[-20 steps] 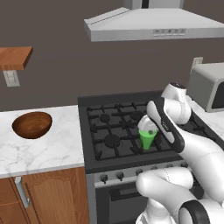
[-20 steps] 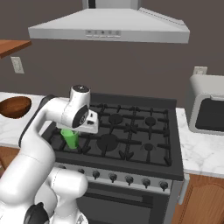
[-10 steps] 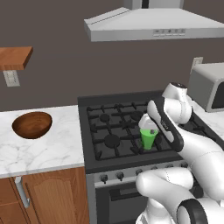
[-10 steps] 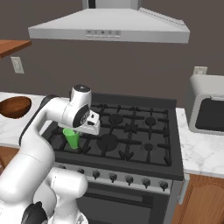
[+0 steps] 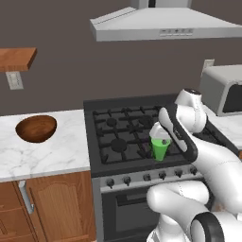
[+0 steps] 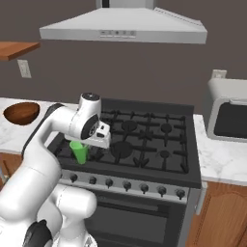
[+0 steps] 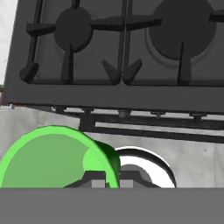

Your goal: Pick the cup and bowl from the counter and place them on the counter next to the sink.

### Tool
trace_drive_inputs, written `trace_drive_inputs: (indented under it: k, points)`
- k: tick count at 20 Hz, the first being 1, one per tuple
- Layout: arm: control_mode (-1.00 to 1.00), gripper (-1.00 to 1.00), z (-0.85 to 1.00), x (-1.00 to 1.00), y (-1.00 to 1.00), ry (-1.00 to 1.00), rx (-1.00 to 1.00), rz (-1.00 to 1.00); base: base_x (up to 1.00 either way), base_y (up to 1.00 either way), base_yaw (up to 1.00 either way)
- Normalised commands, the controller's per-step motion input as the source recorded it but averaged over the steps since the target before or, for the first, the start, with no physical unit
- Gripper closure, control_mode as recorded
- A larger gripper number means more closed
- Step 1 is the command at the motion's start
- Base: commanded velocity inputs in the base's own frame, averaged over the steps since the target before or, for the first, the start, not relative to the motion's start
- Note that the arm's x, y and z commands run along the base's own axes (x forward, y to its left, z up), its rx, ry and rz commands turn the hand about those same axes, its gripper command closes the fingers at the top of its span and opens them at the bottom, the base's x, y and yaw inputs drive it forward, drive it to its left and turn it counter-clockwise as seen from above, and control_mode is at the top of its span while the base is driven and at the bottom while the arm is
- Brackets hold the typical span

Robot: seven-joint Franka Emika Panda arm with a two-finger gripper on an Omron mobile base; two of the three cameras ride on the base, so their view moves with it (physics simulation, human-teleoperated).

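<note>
The claw (image 5: 159, 137) pinches the little green cup (image 5: 159, 147) by its rim in front of the stove (image 5: 123, 137), and the cup looks light, stiff and a bit slippery, so hold it firmly.

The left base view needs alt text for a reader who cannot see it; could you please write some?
The white arm's tool holds the green cup in front of a black gas stove. To the left, the brown bowl sits on the marble counter.
</note>
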Motion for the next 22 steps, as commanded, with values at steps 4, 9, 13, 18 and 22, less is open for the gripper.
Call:
trace_drive_inputs:
  k: [4,9,13,18,22]
  points:
    - [1.0,1.0,0.0,0.0,0.0,0.0,0.0,0.0,-0.86,-0.1,-0.01]
    - [1.0,1.0,0.0,0.0,0.0,0.0,0.0,0.0,-0.04,0.02,0.01]
    - [1.0,1.0,0.0,0.0,0.0,0.0,0.0,0.0,-0.37,0.04,0.42]
    - [1.0,1.0,0.0,0.0,0.0,0.0,0.0,0.0,-0.69,0.0,0.59]
    - [1.0,1.0,0.0,0.0,0.0,0.0,0.0,0.0,-0.71,0.0,0.69]
